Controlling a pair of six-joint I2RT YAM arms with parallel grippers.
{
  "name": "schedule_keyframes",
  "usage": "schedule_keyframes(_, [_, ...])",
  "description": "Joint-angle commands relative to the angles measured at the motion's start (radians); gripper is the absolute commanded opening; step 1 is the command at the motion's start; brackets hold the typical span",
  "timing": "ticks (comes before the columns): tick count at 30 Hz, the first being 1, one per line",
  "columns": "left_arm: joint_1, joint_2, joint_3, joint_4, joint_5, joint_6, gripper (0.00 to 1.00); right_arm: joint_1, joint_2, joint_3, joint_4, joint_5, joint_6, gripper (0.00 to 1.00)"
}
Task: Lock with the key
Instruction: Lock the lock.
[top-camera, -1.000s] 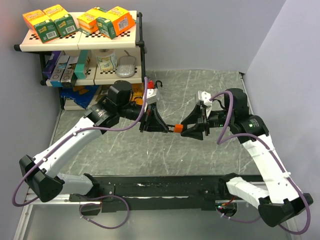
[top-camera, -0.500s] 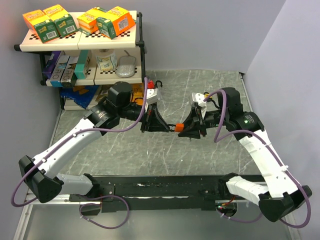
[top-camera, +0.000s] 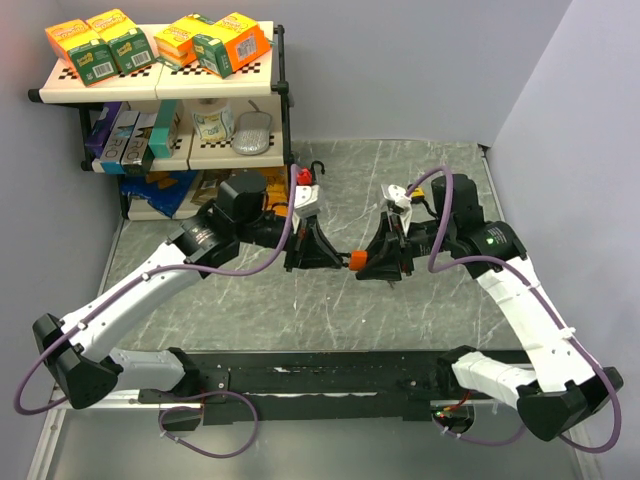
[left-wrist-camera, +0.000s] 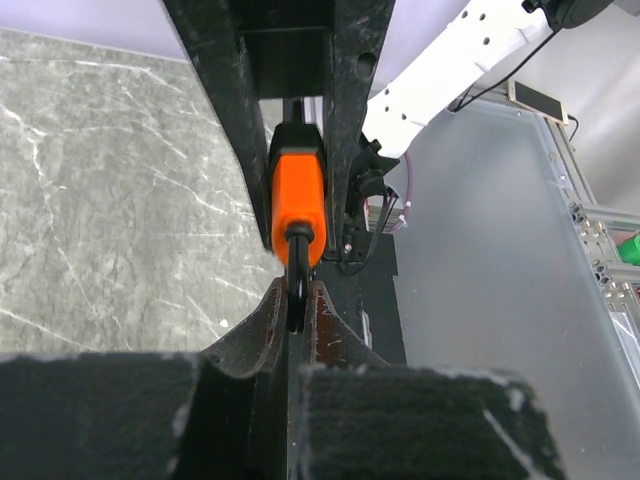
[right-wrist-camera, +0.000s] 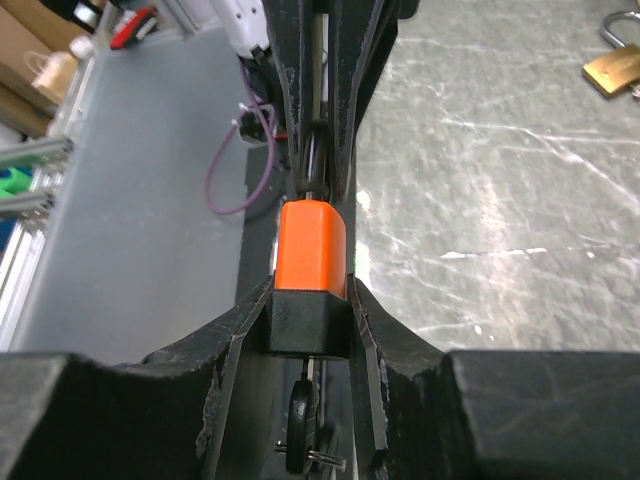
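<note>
1. Orange padlock (right-wrist-camera: 312, 248): smooth boxy body, black base, thin black loop (left-wrist-camera: 297, 270) on top. Table (top-camera: 400, 180): grey stone look w/ white streaks.
2. Vs 1 sec ago: R claw (right-wrist-camera: 310, 320) moved in closer & squeezed narrower.
3. Padlock up in the air over mid table, btw both claws. R claw clamped on padlock body. L claw (left-wrist-camera: 293, 310) pinched tight on the loop.
4. Shiny brass lock (right-wrist-camera: 612, 68) flat on table, well apart from claws.

Overhead feed looks bright and even on my end, just soft shadows under the arms. Wrist cams are sharp mid-frame, but the tool pads (left-wrist-camera: 120, 420) blur badly up close, and there's white glare off the counter (right-wrist-camera: 480, 200).
</note>
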Motion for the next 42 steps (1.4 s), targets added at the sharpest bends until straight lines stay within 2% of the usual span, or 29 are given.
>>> schedule_keyframes(1, [-0.060,0.026,0.013,0.148,0.027,-0.041,0.01,0.045,-0.003,0.003,0.218,0.002,0.057,0.00])
schedule_keyframes(7, [-0.079,0.051,-0.017,0.230,0.053,-0.117,0.01,0.086,0.010,-0.006,0.318,0.046,0.081,0.00])
schedule_keyframes(15, [-0.125,0.092,-0.010,0.276,0.035,-0.096,0.01,0.145,0.059,0.025,0.383,0.039,0.114,0.00])
schedule_keyframes(19, [-0.111,0.074,-0.019,0.231,0.026,-0.084,0.01,0.143,0.058,0.034,0.327,0.042,0.062,0.00])
schedule_keyframes(24, [-0.007,0.036,-0.045,0.162,0.058,-0.064,0.01,0.109,0.026,0.017,0.183,0.051,-0.021,0.02])
schedule_keyframes(26, [0.034,0.020,-0.037,0.086,0.068,-0.003,0.01,0.074,0.010,0.020,0.125,0.054,-0.060,0.30])
schedule_keyframes(27, [0.045,0.016,-0.033,0.058,0.072,0.048,0.01,0.059,0.009,0.029,0.099,0.056,-0.073,0.59])
schedule_keyframes(28, [0.056,0.008,-0.022,-0.006,0.075,0.089,0.01,0.039,0.003,0.034,0.049,0.059,-0.094,0.67])
schedule_keyframes(30, [0.072,-0.001,-0.014,-0.065,0.070,0.166,0.01,-0.022,-0.002,0.048,-0.007,0.057,-0.128,0.74])
schedule_keyframes(35, [0.072,-0.017,-0.004,-0.112,0.064,0.223,0.01,-0.096,0.010,0.091,-0.177,0.059,-0.260,0.73])
schedule_keyframes(42, [0.073,-0.007,0.003,-0.091,0.065,0.219,0.01,-0.096,0.027,0.105,-0.239,0.077,-0.309,0.58])
